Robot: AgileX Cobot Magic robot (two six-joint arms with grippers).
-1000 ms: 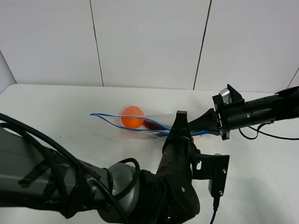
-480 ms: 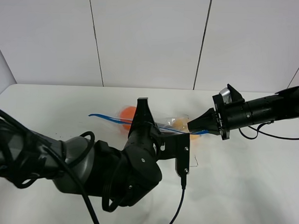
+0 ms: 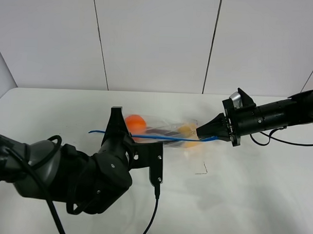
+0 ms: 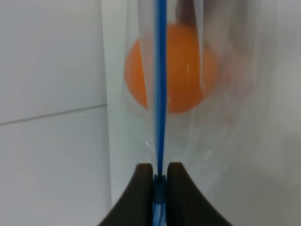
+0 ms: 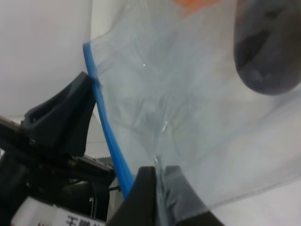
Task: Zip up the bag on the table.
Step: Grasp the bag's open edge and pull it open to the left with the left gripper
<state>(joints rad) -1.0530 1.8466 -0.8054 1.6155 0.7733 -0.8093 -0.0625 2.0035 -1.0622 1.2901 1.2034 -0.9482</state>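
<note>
The left jaws have slid along the blue zipper strip of the bag, away from the right jaws at the bag's other end, both clamped tight on that edge, so the bag, stretched over the bench, looks nearly sealed.

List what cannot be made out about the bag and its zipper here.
- Exterior high: the left gripper covers its pinch on the zipper strip; sealed or open, too thin to tell.
- Left wrist: the bag is blurred beyond the orange ball.
- Right wrist: the dark purple item is cut off by the frame edge; the right gripper shows only its fingertips.
</note>
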